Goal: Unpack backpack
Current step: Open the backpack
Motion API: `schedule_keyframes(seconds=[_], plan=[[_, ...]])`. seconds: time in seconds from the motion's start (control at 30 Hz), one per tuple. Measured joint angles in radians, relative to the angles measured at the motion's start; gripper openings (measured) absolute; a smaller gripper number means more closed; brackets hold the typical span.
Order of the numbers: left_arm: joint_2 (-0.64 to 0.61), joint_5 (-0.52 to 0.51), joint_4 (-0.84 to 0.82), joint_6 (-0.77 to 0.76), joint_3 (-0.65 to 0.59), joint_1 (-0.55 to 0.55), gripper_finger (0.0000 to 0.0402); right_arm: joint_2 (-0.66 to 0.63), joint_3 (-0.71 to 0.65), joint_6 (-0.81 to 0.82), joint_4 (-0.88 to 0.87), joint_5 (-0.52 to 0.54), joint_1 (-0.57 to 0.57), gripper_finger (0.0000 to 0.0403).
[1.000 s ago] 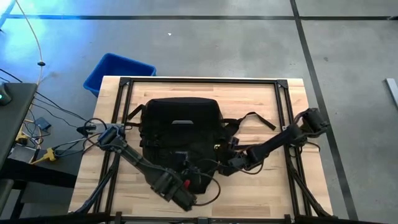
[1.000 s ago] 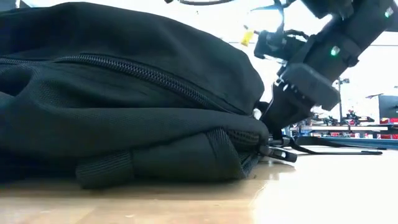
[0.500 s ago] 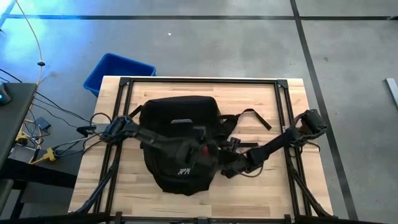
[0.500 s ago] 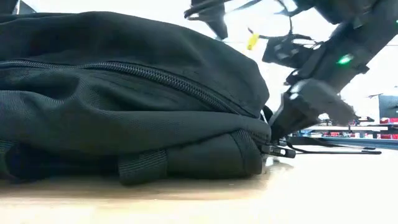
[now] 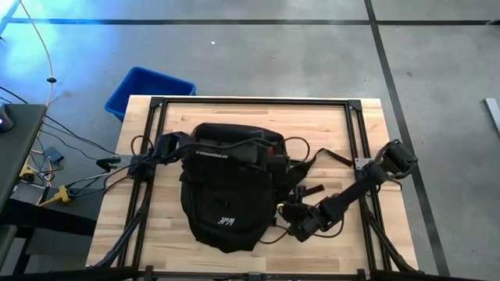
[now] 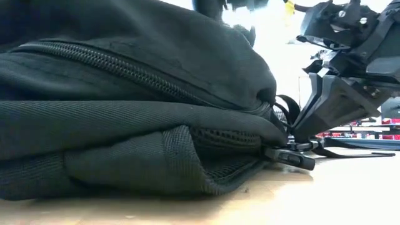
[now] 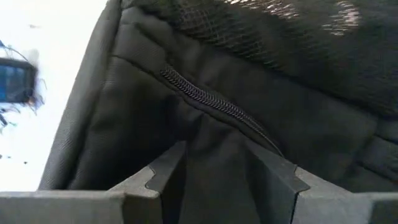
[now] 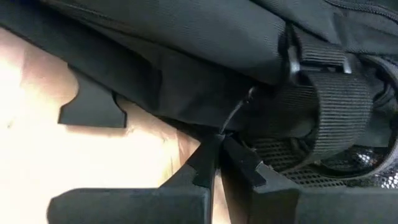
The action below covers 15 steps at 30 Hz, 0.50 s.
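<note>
backpack lying flat on tabletop, zipper running across its side | right end effector pressing against backpack's edge, fingers closed | strap buckle resting just above tabletop

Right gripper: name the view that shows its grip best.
Right wrist view: the right gripper is shut on a thin cord at the backpack edge. High view shows only its position; low view only its body; left wrist view misses it.

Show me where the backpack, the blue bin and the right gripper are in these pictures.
backpack point(image 5: 223, 211): high view, on its front panel above the white logo.
blue bin point(image 5: 144, 87): high view, on its inside, beyond the table's far left corner.
right gripper point(image 8: 216, 149): right wrist view, where the shut fingertips meet.
</note>
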Motion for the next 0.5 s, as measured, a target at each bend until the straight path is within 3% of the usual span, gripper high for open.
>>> schedule_keyframes(seconds=[0.13, 0.33, 0.5], plan=[[0.052, -0.007, 0.009, 0.001, 0.0, 0.053, 0.0137, 0.0, 0.0, 0.0, 0.0, 0.001, 0.0, 0.0], [0.099, -0.102, -0.145, -0.12, 0.001, 0.128, 0.0121, 0.0, 0.0, -0.018, -0.001, 0.0, 0.008, 0.0], [0.116, -0.124, -0.281, -0.223, 0.001, 0.182, 0.0095, -0.003, 0.0, -0.019, 0.003, -0.011, 0.026, 0.0]])
